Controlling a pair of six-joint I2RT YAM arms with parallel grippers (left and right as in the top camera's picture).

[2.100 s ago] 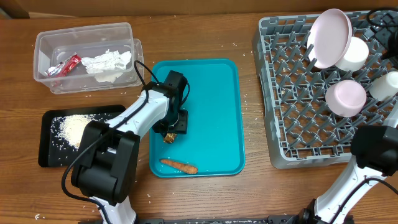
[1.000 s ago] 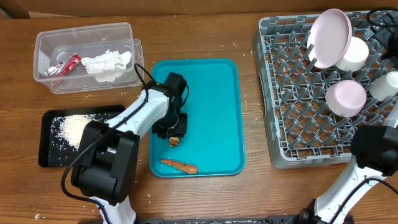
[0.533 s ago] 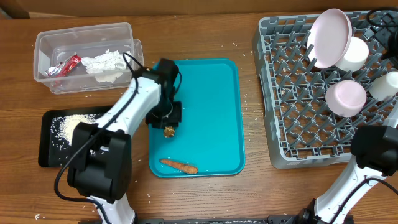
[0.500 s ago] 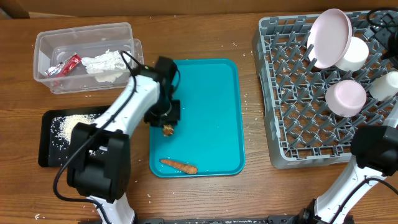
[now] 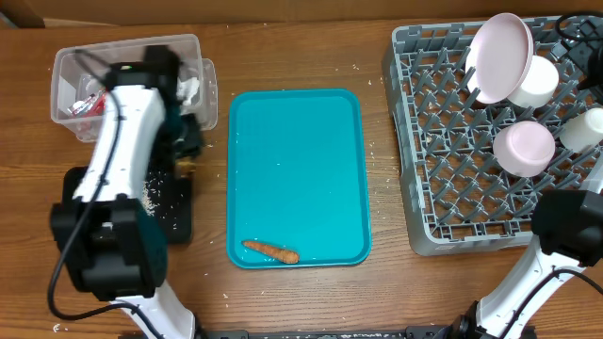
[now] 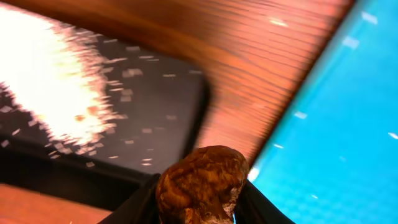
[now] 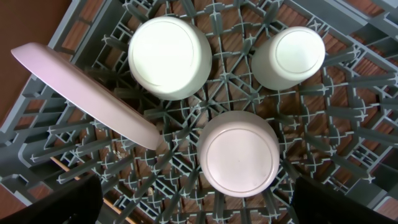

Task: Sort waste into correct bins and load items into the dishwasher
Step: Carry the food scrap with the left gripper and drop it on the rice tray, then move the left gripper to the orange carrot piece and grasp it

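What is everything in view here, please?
Clear plastic tub: one, clear, far left.
Small red wrapper: one, red, in tub.
Crumpled white napkin: one, white, in tub.
Flat black tray: one, black, left.
White rice grains: many, white, on black tray.
Large teal tray: one, teal, centre.
Small orange carrot piece: one, orange, on teal tray.
Grey plastic dish rack: one, grey, right.
Round dishes: four, two white and two pink, in rack.
Brown food lump: one, brown, in left gripper.
Left gripper: one, black, shut on lump.
Right gripper: one, black, open above rack.

Probably lab: robot arms (image 5: pixel 122 160), wooden table (image 5: pixel 396 292).
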